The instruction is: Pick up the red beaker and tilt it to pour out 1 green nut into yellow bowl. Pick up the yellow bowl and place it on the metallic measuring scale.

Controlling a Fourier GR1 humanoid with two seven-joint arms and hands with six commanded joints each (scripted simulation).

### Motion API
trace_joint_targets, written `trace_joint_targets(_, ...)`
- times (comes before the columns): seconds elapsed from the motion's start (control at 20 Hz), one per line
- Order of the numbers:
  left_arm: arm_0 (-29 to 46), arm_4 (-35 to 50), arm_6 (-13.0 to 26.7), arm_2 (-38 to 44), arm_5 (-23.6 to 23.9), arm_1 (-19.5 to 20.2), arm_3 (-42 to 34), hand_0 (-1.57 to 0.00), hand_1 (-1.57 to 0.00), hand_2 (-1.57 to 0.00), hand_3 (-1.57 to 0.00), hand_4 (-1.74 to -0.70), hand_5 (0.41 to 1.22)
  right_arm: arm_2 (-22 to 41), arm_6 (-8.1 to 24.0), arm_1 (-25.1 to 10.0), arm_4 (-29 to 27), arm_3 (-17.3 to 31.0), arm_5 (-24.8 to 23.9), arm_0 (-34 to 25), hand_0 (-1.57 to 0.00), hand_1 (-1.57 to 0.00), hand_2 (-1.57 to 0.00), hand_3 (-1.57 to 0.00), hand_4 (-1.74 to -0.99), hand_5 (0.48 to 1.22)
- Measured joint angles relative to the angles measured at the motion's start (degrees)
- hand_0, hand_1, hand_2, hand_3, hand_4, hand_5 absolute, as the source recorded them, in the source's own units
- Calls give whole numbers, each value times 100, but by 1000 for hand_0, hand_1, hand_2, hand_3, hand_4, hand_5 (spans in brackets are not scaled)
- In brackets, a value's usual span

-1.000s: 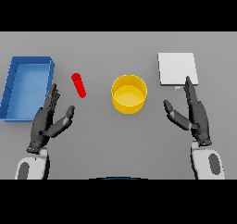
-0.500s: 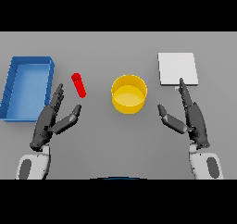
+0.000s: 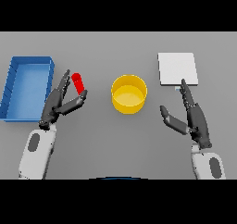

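The red beaker [image 3: 78, 82] is a small red cylinder standing upright on the grey table, left of centre. My left hand [image 3: 59, 104] sits just below and left of it, open, fingers straight on its left and the thumb reaching up near its lower end. The yellow bowl [image 3: 129, 94] stands at the table's middle; I see no nut inside it. The metallic measuring scale [image 3: 177, 69] is a flat pale square at the right rear. My right hand [image 3: 193, 117] is open in front of the scale, its fingertips near the scale's front edge.
A blue tray [image 3: 28, 86] with raised walls lies at the far left, close beside my left hand. Grey table surface spreads between the bowl and both hands.
My left hand has moved up and right toward the red beaker, its thumb now near the beaker's lower end. My right hand has drifted slightly back toward me.
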Motion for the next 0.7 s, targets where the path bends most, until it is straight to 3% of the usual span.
trace_joint_targets(0.2,-497,-120,-49,32,42,-20,582,1,1,1,1,-1197,657,-46,173,18,-87,9,10,-84,1,1,1,1,-1227,630)
trace_joint_targets(0.4,-1001,-238,-81,148,190,-17,1225,1,1,1,1,-1199,669,-87,126,-49,-135,-53,55,2,1,1,1,1,-1234,635)
trace_joint_targets(0.5,-1147,-249,-239,215,243,-47,1552,1,1,1,1,-1207,673,-52,-19,-20,-96,-72,39,76,1,1,1,1,-1240,639)
trace_joint_targets(0.7,-1400,-127,-536,395,310,-116,1900,1,1,1,1,-1270,700,-27,139,40,-45,-52,-24,43,1,1,1,1,-1244,643)
